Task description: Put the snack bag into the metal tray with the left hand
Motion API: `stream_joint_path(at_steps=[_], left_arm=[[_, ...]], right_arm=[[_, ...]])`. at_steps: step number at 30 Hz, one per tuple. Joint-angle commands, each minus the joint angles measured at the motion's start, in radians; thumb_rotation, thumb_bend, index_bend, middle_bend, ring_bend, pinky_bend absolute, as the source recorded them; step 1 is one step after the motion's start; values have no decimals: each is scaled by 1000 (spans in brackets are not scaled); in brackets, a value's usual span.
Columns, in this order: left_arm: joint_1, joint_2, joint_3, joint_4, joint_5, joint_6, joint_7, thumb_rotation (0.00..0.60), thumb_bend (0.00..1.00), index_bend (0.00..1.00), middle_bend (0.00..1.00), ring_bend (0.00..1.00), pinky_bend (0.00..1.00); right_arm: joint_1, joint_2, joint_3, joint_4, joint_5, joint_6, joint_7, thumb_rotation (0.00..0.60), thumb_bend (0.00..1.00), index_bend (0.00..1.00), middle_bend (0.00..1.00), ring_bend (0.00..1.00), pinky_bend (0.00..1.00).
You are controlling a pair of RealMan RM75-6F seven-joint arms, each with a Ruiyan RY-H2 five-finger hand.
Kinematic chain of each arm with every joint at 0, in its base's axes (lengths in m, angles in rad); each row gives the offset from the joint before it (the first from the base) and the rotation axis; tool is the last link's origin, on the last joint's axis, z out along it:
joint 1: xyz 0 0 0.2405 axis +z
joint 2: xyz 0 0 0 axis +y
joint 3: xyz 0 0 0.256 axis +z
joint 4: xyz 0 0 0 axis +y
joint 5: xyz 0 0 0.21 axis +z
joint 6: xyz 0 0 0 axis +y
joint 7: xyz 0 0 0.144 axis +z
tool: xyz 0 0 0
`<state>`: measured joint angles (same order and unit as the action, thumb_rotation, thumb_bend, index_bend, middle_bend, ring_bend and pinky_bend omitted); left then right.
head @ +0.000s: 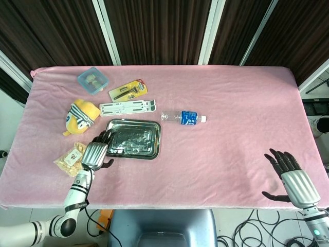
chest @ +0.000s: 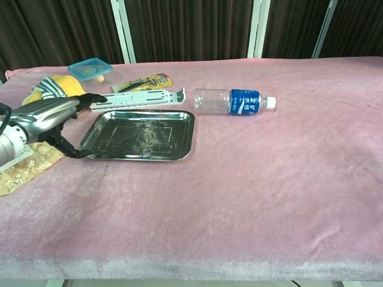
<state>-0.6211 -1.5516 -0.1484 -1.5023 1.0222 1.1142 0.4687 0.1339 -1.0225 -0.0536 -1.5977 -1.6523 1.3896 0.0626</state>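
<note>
Right now the left hand (head: 94, 152) hovers at the left edge of the metal tray (head: 133, 139), its dark fingers (head: 105, 136) spread and pointing toward the tray's left rim, with nothing in its grasp. From the chest view the same hand (chest: 49, 116) shows stretched out flat, palm down, the thumb hanging below near the tray's near-left corner (chest: 90, 154); whether it touches the rim I cannot tell. The snack bag (head: 73, 159) lies flat on the pink desk (head: 231, 103), just left of the hand and outside the tray, partly covered by the wrist from the head view. In the chest view the bag (chest: 24, 168) sits at the left edge of the picture, below the arm.

The tray holds nothing but reflections. Behind it lies a white folding stand (head: 127, 107), and behind that a yellow razor pack (head: 128, 90) and a small blue-lidded box (head: 92, 80). A yellow plush toy (head: 81, 116) with a striped band rests left of the tray, near the bag. A clear water bottle (head: 184, 118) with a blue label lies on its side to the right of the tray, cap pointing right.

The right hand (head: 289, 174) is well apart from all of this, at the near right corner of the desk, fingers spread and holding nothing.
</note>
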Motion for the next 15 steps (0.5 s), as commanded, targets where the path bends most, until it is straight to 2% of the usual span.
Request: stream_joint_path(at_steps=[1,6,15], left_arm=[[39,35,18,-34,-18,40,21,600,291,0,0,0,222],[65,51,25,-21,-66,19,-5,600,292,0,0,0,219],[55,47,11,35,-159,-48,8,600,291,0,0,0,204]], right_arm=[[-2,1,-2,-3,0,2,-3,600,65,0,0,0,143],[-6,-2,-3,0,-9,14,-1,600,65,0,0,0,143],[0,-1,-2,1,-10,6,2,600,65,0,0,0,143]])
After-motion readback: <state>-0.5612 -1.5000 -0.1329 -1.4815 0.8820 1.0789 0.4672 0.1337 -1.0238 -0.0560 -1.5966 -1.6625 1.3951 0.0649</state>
